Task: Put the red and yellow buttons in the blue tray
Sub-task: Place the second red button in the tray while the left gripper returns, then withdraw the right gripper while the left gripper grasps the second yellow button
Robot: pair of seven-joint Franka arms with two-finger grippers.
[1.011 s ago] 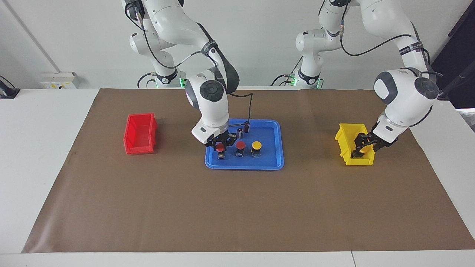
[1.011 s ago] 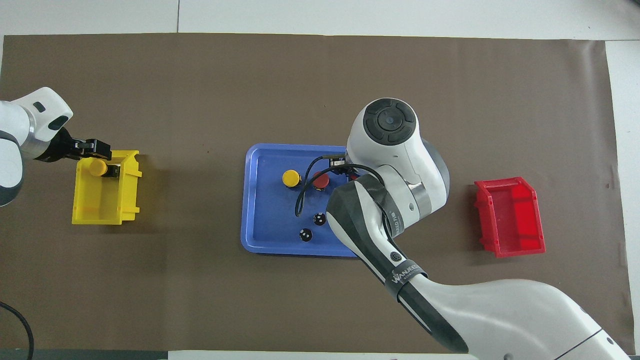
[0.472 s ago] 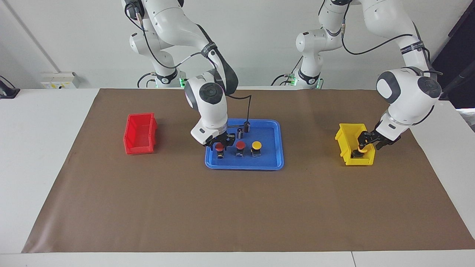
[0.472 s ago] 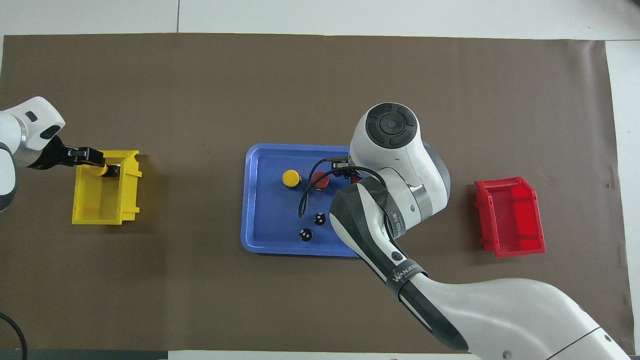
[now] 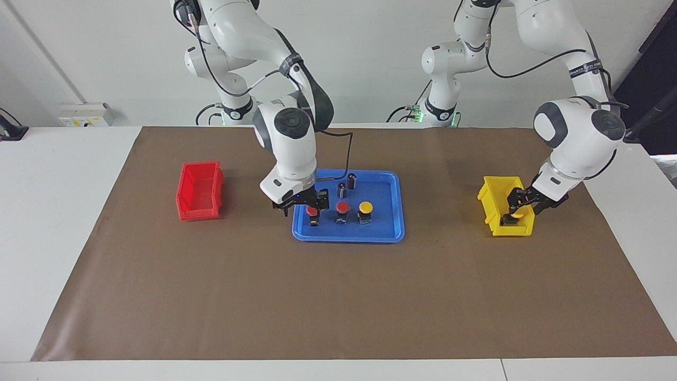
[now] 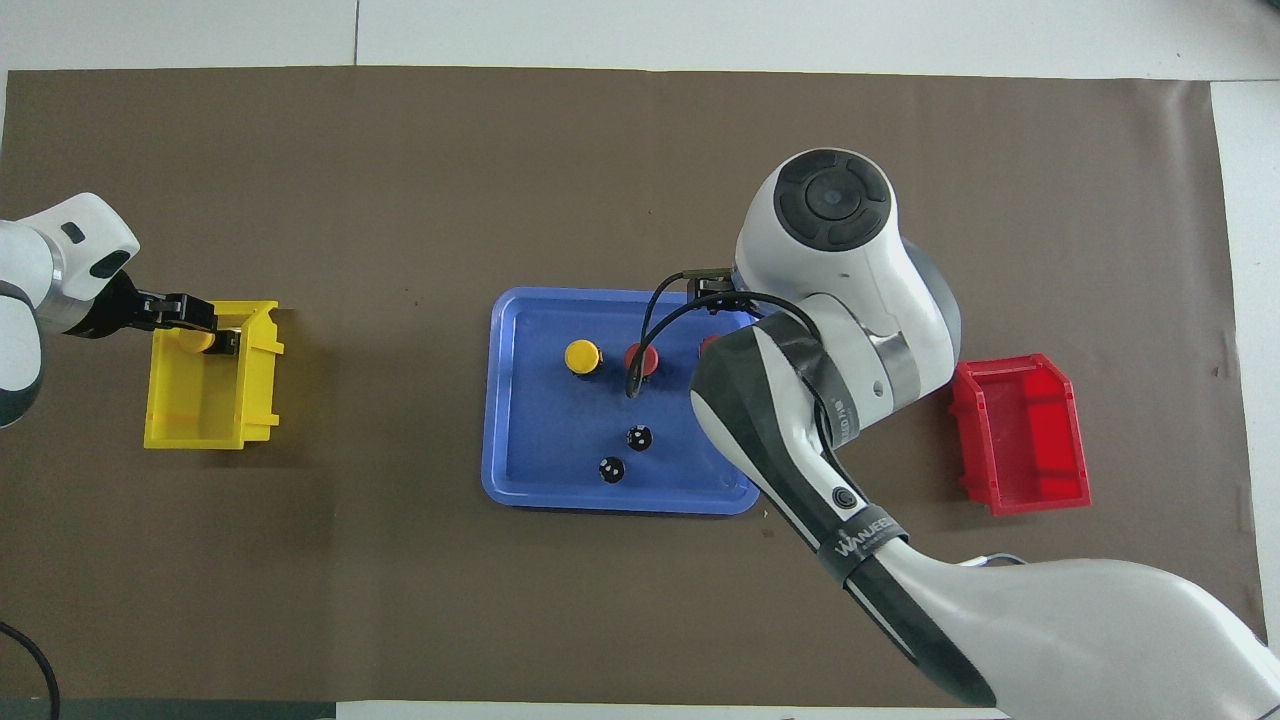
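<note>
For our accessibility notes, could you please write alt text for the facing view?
A blue tray mid-table holds two red buttons and a yellow button, with the right hand open just above one red button. The left hand reaches into a yellow bin at a second yellow button; a red bin stands toward the right arm's end.

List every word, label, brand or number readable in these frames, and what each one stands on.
"WANJEE...", cut off at the end: on the black band around the right arm, overhead view.
White lettering on the left arm's band and the right arm's band in the facing view: too small to read.
Nothing else carries text.
</note>
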